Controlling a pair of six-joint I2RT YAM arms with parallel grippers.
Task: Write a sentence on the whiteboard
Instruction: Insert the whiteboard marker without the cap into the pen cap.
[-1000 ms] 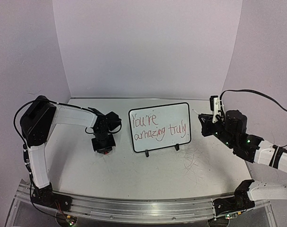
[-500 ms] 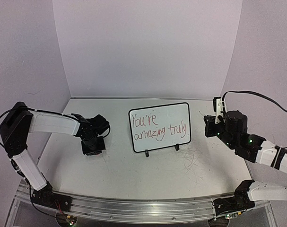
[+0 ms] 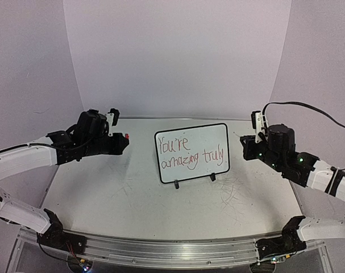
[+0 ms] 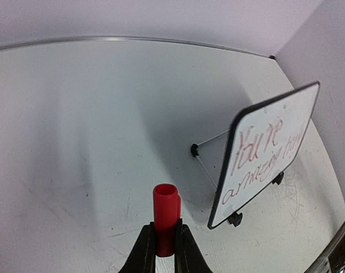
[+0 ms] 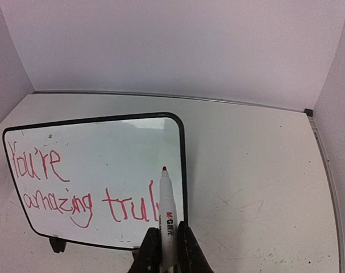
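The whiteboard point(image 3: 203, 138) stands tilted on its two black feet at the table's middle. The sentence point(image 3: 189, 154) in red reads "You're amazing truly". My left gripper point(image 3: 124, 139) hangs above the table left of the board, shut on a red marker cap point(image 3: 127, 136). In the left wrist view the cap point(image 4: 166, 211) sticks out of the gripper point(image 4: 165, 245), with the whiteboard point(image 4: 286, 111) and the sentence point(image 4: 262, 156) to the right. My right gripper point(image 3: 244, 148) is just right of the board. In the right wrist view it point(image 5: 166, 245) is shut on a white marker point(image 5: 167, 207), tip before the whiteboard point(image 5: 104, 142) near the sentence's end point(image 5: 127, 206).
The grey-white tabletop point(image 3: 132, 199) carries scribble scuffs, thickest at the front right point(image 3: 232, 196). White walls close in the back and both sides. A metal rail point(image 3: 172, 250) runs along the near edge between the arm bases.
My left arm has swung up off the table, its gripper now pointing right at the board with the red cap. My right gripper has shifted only slightly.
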